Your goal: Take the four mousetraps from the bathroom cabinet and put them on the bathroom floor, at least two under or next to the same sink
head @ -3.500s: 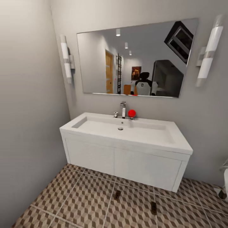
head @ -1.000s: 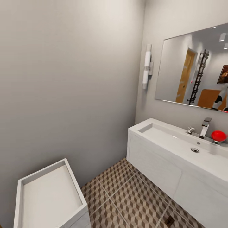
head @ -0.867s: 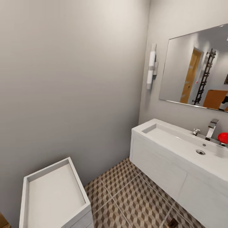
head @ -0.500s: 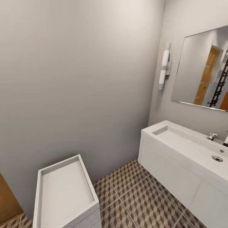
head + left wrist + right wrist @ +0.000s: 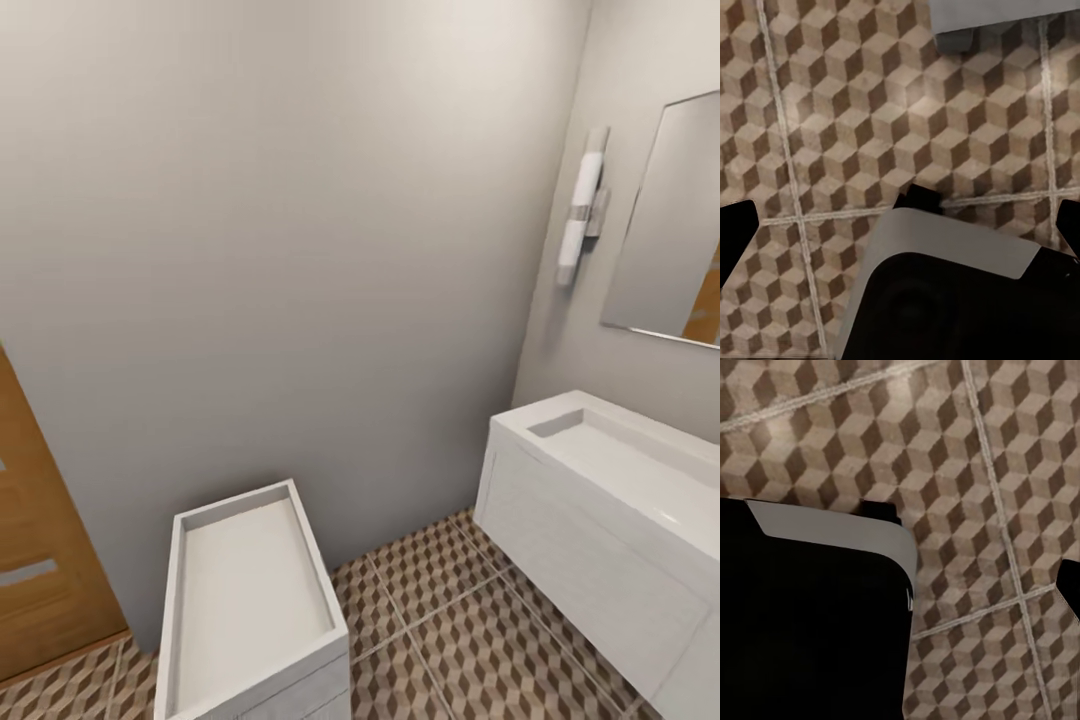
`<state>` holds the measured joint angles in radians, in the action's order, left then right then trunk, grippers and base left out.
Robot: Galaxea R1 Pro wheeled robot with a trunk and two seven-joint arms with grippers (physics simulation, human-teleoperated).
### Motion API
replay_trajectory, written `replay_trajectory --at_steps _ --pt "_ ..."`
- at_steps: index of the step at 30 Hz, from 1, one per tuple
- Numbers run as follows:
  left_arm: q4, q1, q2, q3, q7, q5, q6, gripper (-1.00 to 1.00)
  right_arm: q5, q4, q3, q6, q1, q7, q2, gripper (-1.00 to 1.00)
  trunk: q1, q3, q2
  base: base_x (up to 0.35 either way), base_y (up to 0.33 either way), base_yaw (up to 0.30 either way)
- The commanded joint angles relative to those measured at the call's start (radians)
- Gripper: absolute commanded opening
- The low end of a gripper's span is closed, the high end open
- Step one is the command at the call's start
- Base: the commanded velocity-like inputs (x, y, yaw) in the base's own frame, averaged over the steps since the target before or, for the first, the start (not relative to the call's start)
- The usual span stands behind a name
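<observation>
From the head view stood the wide white rectangular sink (image 5: pixel 640 470), a small white open-topped unit (image 5: pixel 250 590) and an orange-brown wooden door (image 5: pixel 40 560). Both wrist views looked down on the cube-patterned bathroom floor (image 5: pixel 832 135); whether either end effector was spread, I couldn't tell.

A white sink (image 5: pixel 640 470) on its vanity stands right, a small white unit (image 5: pixel 250 590) left, patterned bathroom floor (image 5: pixel 450 630) between them.
</observation>
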<state>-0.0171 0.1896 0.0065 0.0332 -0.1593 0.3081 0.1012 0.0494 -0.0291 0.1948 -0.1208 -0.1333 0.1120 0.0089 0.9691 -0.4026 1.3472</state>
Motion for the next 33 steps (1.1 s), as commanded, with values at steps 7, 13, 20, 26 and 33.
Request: replay_trajectory --at_steps 7,13,20,26,33 --pt "-0.001 0.001 0.001 0.003 -0.002 0.005 0.003 1.00 0.004 -0.003 0.007 -0.005 -0.002 0.003 0.002 1.00 0.000 -0.001 0.001 0.000 0.000 0.271" --pt "-0.001 0.001 0.001 0.003 -0.002 0.005 0.003 1.00 0.004 -0.003 0.006 -0.006 -0.002 0.003 0.001 1.00 0.000 -0.001 0.001 0.000 0.000 0.270" --pt "0.000 0.001 0.002 0.004 -0.002 0.006 0.003 1.00 0.004 -0.003 0.006 -0.006 -0.002 0.003 0.001 1.00 0.000 -0.001 0.001 0.000 0.000 0.270" --pt "-0.001 0.001 0.001 0.004 -0.002 0.004 0.003 1.00 0.004 -0.003 0.006 -0.006 -0.002 0.003 0.001 1.00 0.000 -0.001 0.001 0.000 0.000 0.271" --pt "-0.001 0.001 0.001 0.005 -0.002 0.003 0.003 1.00 0.005 -0.003 0.005 -0.007 -0.002 0.002 0.001 1.00 0.000 -0.001 0.001 0.000 0.000 0.271"
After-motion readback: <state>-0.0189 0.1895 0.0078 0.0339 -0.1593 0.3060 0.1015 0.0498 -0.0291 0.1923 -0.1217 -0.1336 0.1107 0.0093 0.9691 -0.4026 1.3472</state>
